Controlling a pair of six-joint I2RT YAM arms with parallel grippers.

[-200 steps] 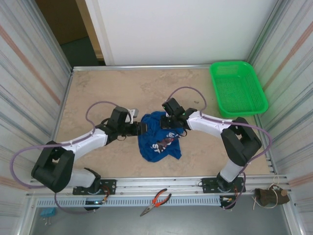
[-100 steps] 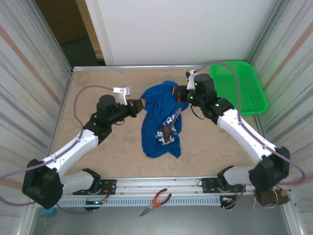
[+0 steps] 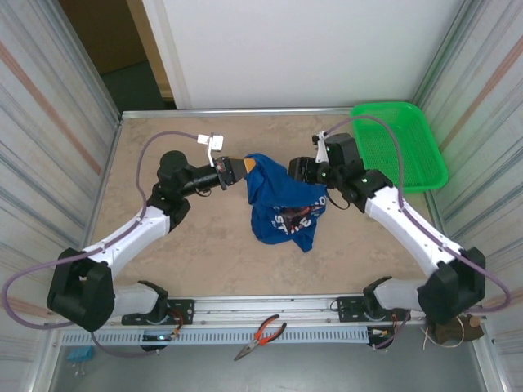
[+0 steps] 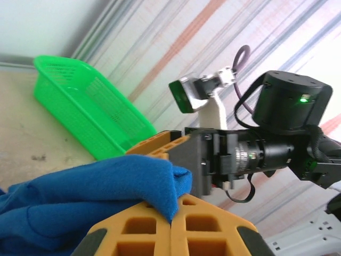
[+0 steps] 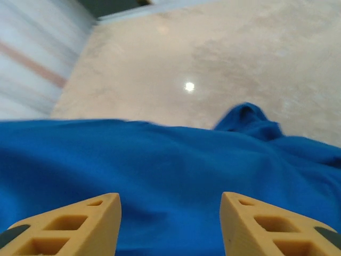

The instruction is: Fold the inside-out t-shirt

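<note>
The inside-out t-shirt (image 3: 286, 208) is royal blue with white print and hangs bunched over the middle of the table. My left gripper (image 3: 234, 170) is shut on its upper left corner; the left wrist view has the orange jaws (image 4: 172, 221) pinching a fold of the blue cloth (image 4: 80, 197). At the shirt's upper right stands my right gripper (image 3: 297, 171). In the right wrist view its fingers are spread apart (image 5: 170, 224), with the blue cloth (image 5: 170, 165) beyond them and nothing pinched.
A green mesh basket (image 3: 397, 104) stands at the back right corner and also shows in the left wrist view (image 4: 80, 101). Red-handled pliers (image 3: 260, 333) lie on the rail in front of the table. Ribbed walls close in both sides.
Both arms raised the shirt off the table and carried it toward the back. The right gripper has since opened and let go, so the shirt sags from the left gripper.
</note>
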